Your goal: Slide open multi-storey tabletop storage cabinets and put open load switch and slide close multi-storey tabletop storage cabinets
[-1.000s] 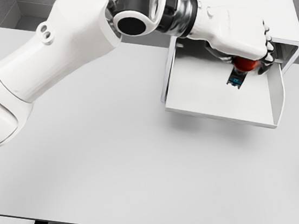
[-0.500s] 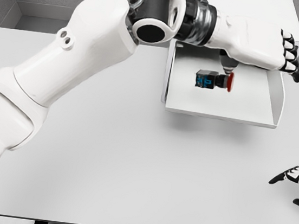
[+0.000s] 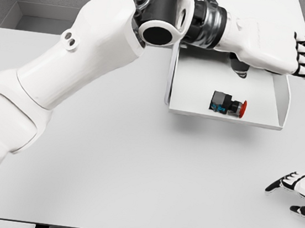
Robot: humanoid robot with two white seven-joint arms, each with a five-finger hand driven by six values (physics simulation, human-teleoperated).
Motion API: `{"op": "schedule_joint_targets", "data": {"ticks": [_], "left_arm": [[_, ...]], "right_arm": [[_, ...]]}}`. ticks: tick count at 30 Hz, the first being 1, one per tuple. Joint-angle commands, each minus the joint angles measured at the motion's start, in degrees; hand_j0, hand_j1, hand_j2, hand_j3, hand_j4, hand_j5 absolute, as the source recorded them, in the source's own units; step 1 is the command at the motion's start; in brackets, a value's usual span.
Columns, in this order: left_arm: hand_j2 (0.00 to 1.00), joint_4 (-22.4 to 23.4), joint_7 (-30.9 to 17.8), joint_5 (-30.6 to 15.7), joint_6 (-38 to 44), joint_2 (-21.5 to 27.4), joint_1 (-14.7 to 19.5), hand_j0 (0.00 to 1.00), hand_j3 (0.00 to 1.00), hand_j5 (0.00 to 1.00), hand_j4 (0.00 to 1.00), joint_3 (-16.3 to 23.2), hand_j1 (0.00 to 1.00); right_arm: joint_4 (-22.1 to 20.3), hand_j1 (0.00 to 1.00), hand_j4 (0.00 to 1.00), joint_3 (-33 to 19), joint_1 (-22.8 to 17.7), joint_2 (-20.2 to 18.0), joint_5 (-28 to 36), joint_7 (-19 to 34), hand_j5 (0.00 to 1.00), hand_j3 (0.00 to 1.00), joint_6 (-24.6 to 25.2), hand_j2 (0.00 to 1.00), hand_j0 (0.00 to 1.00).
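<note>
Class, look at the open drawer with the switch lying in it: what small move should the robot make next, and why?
Probably draw the left robot hand back out of the drawer and bring the right one to the drawer front and start pushing it shut. The load switch already lies inside the drawer, the left hand is open and holds nothing, and the drawer is pulled out from the cabinet.

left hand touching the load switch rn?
Apart. Head view: the left hand hovers open above the drawer, bare drawer floor between it and the load switch.

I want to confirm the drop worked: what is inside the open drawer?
The load switch lies on its side near the drawer's front wall. The left hand hovers above, covering the drawer's back part.
</note>
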State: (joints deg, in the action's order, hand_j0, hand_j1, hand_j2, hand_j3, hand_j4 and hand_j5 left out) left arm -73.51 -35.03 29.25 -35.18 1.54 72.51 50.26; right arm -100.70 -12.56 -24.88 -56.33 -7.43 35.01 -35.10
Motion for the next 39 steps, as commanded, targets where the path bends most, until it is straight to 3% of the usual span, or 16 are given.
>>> {"op": "schedule_joint_targets", "data": {"ticks": [1, 3, 4, 5, 6, 7, 9, 10, 14, 17, 19, 21, 22, 29, 31, 39], "left_arm": [[1.00, -10.9, 0.0, -13.2, 0.2, 9.3, 0.2, 1.00, 1.00, 1.00, 1.00, -1.0, 1.00], [1.00, -24.0, 0.0, -29.6, 0.2, 26.5, 2.1, 1.00, 1.00, 1.00, 1.00, -7.3, 1.00], [1.00, -26.3, 0.0, -36.8, 0.2, 34.1, 1.9, 1.00, 1.00, 1.00, 1.00, -10.4, 1.00], [1.00, -26.3, 0.0, -41.4, 0.2, 40.0, 1.7, 1.00, 1.00, 1.00, 1.00, -11.0, 1.00], [1.00, -26.2, 0.0, -41.9, 0.2, 45.9, 0.4, 1.00, 1.00, 1.00, 1.00, -11.4, 1.00], [1.00, -25.4, 0.0, -41.8, 0.2, 50.9, -4.9, 1.00, 1.00, 1.00, 1.00, -11.8, 1.00], [1.00, -25.8, 0.0, -41.6, 0.2, 50.8, -16.4, 1.00, 1.00, 1.00, 1.00, -20.3, 1.00], [1.00, -25.8, 0.0, -41.5, 0.2, 51.2, -19.9, 1.00, 1.00, 1.00, 1.00, -22.1, 1.00], [1.00, -25.8, 0.0, -34.6, 0.2, 47.5, -27.8, 1.00, 1.00, 1.00, 1.00, -21.7, 1.00], [1.00, -25.8, 0.0, -30.8, 0.2, 45.4, -30.1, 1.00, 1.00, 1.00, 1.00, -21.3, 1.00], [1.00, -25.5, 0.0, -25.3, 0.2, 42.8, -31.8, 1.00, 1.00, 1.00, 1.00, -20.9, 1.00], [1.00, -25.3, 0.0, -21.2, 0.2, 42.3, -37.6, 1.00, 1.00, 1.00, 1.00, -18.5, 1.00], [1.00, -25.3, 0.0, -19.7, 0.2, 40.2, -37.5, 1.00, 1.00, 1.00, 1.00, -17.9, 1.00], [1.00, -23.3, 0.0, -18.4, 0.2, 41.1, -38.1, 1.00, 1.00, 1.00, 1.00, -17.9, 1.00], [1.00, -18.4, 0.0, -18.4, 0.2, 41.4, -38.1, 1.00, 1.00, 1.00, 1.00, -17.9, 1.00], [1.00, -18.2, 0.0, -18.6, 0.2, 44.4, -37.6, 1.00, 1.00, 1.00, 1.00, -15.9, 1.00]], "right_arm": [[0.0, 0.73, 0.73, 3.1, 0.4, -0.1, 0.3, 0.0, 0.73, 0.73, 0.1, 0.73, 0.73], [0.0, 0.73, 0.73, 4.6, 1.7, -0.2, 0.3, 0.0, 0.73, 0.73, 0.1, 0.73, 0.73], [0.0, 0.73, 0.73, 5.4, 2.3, -0.2, 0.3, 0.0, 0.73, 0.73, 0.1, 0.73, 0.73], [0.0, 0.73, 0.73, 6.8, 3.7, -0.3, 0.3, 0.0, 0.73, 0.73, 0.1, 0.73, 0.73], [0.0, 0.73, 0.73, 8.0, 5.0, -0.3, 0.3, 0.0, 0.73, 0.73, 0.1, 0.73, 0.73], [0.0, 0.73, 0.73, 9.3, 5.9, -0.6, 0.3, 0.0, 0.73, 0.73, 0.1, 0.73, 0.73], [0.0, 0.72, 0.72, 13.2, 9.7, -1.0, 0.3, 0.0, 0.72, 0.72, 0.1, 0.72, 0.72], [0.0, 0.72, 0.72, 14.0, 10.8, -1.0, 0.3, 0.0, 0.72, 0.72, 0.1, 0.72, 0.72], [0.0, 0.72, 0.72, 14.0, 13.4, -1.1, 0.4, 0.0, 0.72, 0.72, 0.1, 0.72, 0.72], [0.0, 0.72, 0.72, 14.0, 15.2, -1.3, 0.5, 0.0, 0.72, 0.72, 0.1, 0.72, 0.72], [0.0, 0.57, 0.57, 14.0, 15.9, -1.4, 0.5, 0.0, 0.57, 0.57, 0.1, 0.57, 0.57], [0.0, 0.46, 0.46, 14.0, 16.6, -1.4, 0.5, 0.0, 0.46, 0.46, 0.1, 0.46, 0.46], [0.0, 0.44, 0.44, 14.0, 16.8, -1.4, 0.6, 0.0, 0.44, 0.44, 0.1, 0.44, 0.44], [0.0, 0.49, 0.49, 13.9, 21.1, -1.4, 3.1, 0.0, 0.49, 0.49, 0.1, 0.49, 0.49], [0.0, 0.50, 0.50, 14.0, 21.5, -1.8, 3.2, 0.0, 0.50, 0.50, 0.1, 0.50, 0.50], [-0.1, 0.51, 0.51, 14.2, 23.8, -2.3, 3.5, 0.0, 0.51, 0.51, 0.1, 0.51, 0.51]]}}
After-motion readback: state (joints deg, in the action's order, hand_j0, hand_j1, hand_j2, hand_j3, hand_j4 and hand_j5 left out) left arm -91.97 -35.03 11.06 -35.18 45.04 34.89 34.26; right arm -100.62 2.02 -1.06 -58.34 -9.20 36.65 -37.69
